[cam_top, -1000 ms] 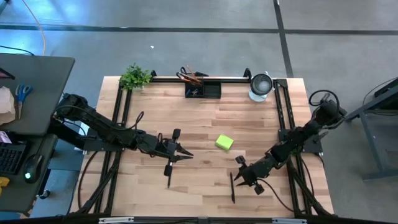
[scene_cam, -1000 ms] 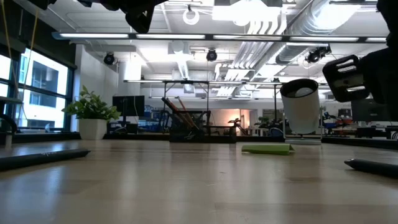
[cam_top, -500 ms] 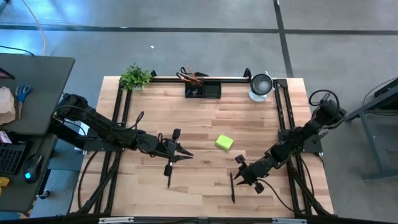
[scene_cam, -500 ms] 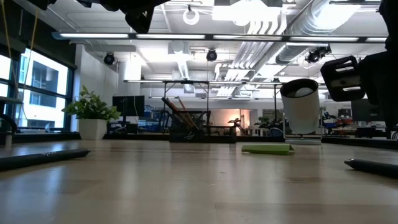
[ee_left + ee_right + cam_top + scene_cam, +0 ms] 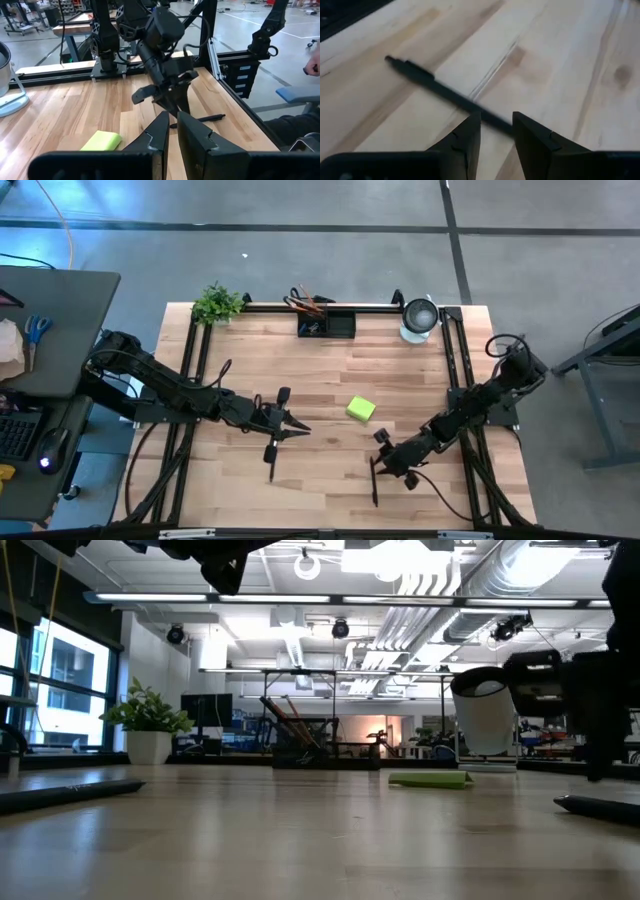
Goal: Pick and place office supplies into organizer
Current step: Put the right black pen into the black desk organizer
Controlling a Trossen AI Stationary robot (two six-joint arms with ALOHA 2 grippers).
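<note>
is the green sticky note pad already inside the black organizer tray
No, the lime-green sticky-note pad lies flat on the bare wood mid-table, well apart from the organizer at the far edge.

Your wooden table carries an organizer, potted plant and cup along the far edge, a sticky-note pad mid-table, and two black pens nearer the front edge.

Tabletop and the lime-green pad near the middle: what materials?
Light tabletop: looks like wood planks, matt sealed finish; visible grain, knots and board seams in the right wrist view. Lime-green sticky-note pad: probably paper, matt; flat square block with a stacked edge in the low view.
</note>
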